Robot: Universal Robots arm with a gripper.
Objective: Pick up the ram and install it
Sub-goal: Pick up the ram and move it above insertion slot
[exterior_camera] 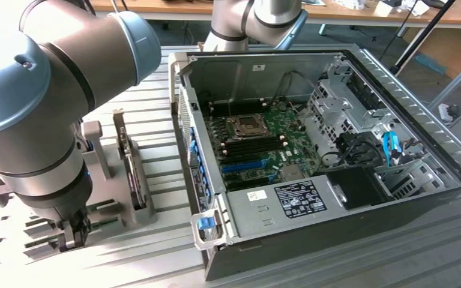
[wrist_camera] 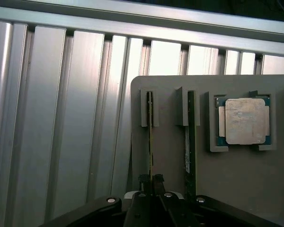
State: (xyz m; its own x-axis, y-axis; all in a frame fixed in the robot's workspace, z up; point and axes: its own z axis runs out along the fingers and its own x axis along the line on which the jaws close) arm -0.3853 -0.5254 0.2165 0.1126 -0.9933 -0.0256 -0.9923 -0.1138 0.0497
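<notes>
The hand is closed narrowly on the ram, which stands edgewise in a slot of the grey holder on the ribbed table. Just beside it is a second stick, then a processor. The open computer case stands toward the exterior view's right.

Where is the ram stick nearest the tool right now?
In the wrist view, the ram stick stands on edge in a slot of the grey holder, gripped by the tool; a second stick sits beside it, the processor beyond.
</notes>
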